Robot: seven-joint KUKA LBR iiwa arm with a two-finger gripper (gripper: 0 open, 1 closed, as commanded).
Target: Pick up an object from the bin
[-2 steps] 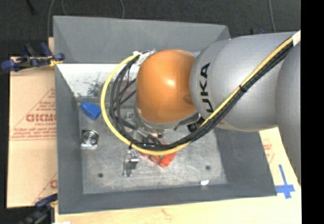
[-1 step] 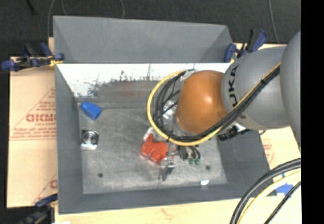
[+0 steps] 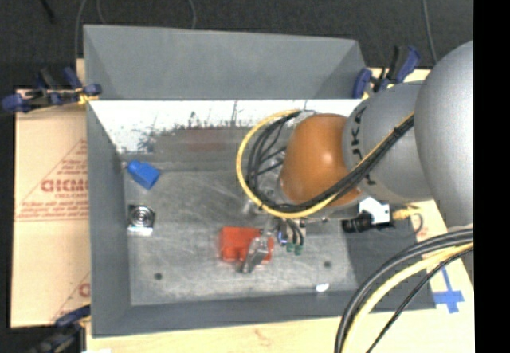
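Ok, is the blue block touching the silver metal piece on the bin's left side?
Apart. The camera view shows bare bin floor between the blue block and the silver metal piece.

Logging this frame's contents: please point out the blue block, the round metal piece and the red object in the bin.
blue block (image 3: 143, 174), camera view, middle of its top face.
round metal piece (image 3: 140, 217), camera view, its centre.
red object (image 3: 233, 242), camera view, its bare left half.
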